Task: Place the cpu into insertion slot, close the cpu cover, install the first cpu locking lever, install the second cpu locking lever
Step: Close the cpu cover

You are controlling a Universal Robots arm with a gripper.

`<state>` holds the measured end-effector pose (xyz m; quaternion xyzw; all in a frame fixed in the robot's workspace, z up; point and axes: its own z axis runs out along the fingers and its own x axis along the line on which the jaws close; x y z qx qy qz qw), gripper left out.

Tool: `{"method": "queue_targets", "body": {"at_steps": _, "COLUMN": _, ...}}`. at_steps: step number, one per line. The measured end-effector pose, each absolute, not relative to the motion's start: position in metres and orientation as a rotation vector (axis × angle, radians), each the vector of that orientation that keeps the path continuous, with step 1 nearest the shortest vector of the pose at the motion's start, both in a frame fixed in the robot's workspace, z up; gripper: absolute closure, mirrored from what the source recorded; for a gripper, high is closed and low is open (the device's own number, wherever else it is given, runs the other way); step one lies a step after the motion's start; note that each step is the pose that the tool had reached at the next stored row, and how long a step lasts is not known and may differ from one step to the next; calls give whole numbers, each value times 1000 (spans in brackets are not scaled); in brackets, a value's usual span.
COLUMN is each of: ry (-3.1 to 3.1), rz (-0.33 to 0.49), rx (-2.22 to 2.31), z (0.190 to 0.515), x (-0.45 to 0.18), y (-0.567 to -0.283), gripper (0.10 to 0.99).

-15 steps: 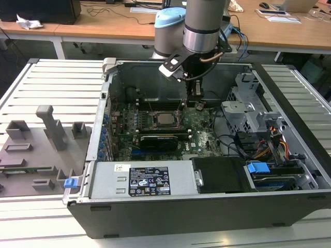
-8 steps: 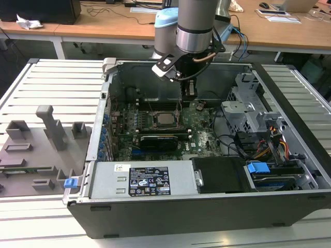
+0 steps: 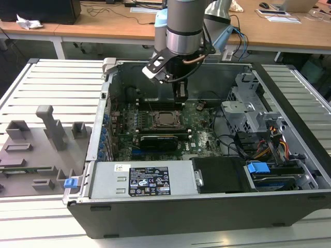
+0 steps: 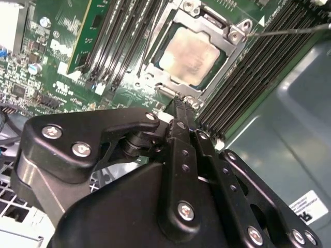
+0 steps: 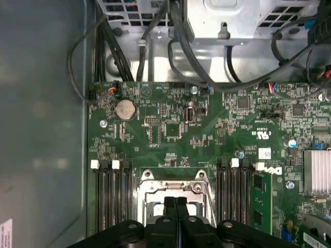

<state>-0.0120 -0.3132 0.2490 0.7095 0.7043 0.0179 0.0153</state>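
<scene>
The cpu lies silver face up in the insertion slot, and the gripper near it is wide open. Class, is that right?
No: the gripper is shut, fingers pressed together, as the second wrist view shows. The cpu does lie silver face up in the insertion slot, with the gripper near it.

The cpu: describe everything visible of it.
The cpu is a small flat square with a dull silver metal top, faintly mottled. It lies level, top face up, on the green motherboard. The silver cover frames it, its window leaving the top bare. The gripper, shut, points at the cover's edge, clear of the cpu's top.
</scene>
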Motion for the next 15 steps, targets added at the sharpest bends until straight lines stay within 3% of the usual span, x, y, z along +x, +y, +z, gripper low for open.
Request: {"method": "queue_targets", "body": {"at_steps": 15, "ry": 2207, "rz": 61, "rx": 2197, "z": 221, "x": -38, "y": -313, "gripper": 980}}
